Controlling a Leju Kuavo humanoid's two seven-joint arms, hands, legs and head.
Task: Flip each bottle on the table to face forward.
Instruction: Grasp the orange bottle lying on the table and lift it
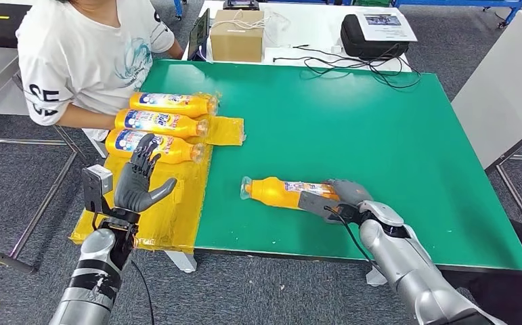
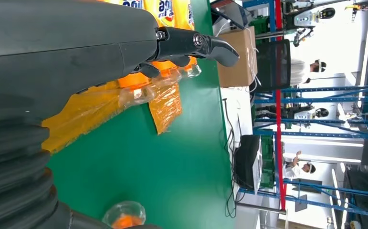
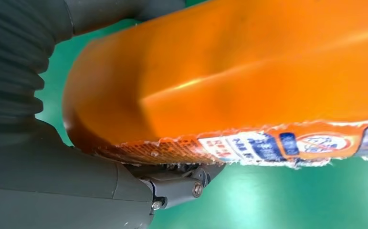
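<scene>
An orange bottle (image 1: 279, 191) lies on its side on the green table (image 1: 353, 128), clear cap toward the left. My right hand (image 1: 339, 198) grips its base end; the right wrist view has the orange body (image 3: 248, 71) close against my fingers (image 3: 177, 183). Three more orange bottles (image 1: 166, 124) lie in a row on a yellow plastic sheet (image 1: 170, 196) at the table's left edge. My left hand (image 1: 139, 179) is raised with fingers spread, holding nothing, just in front of the nearest of these. Their necks (image 2: 172, 71) appear beyond my fingers in the left wrist view.
A person in a white shirt (image 1: 89, 54) sits at the table's far left corner beside the bottle row. A cardboard box (image 1: 236, 35), a black case (image 1: 370, 34) and cables (image 1: 353, 61) lie on the white table behind. A white surface (image 1: 508, 88) stands to the right.
</scene>
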